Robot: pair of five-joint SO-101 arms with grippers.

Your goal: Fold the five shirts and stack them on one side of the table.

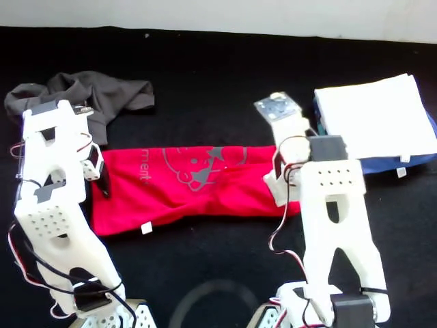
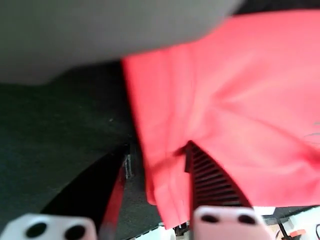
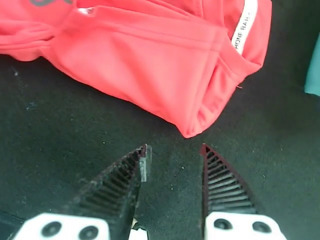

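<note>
Our left claw (image 2: 159, 150), spread apart, straddles an edge of the red shirt (image 2: 225, 100). Our right claw (image 3: 174, 150) gapes near its white tag (image 3: 244, 25).

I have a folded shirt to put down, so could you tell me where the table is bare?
Bare table lies beyond the red shirt, between the grey shirt and the white shirt. Another bare patch borders the red shirt's near edge, mid-table. The red shirt's ends are crowded by the left gripper and right gripper.
</note>
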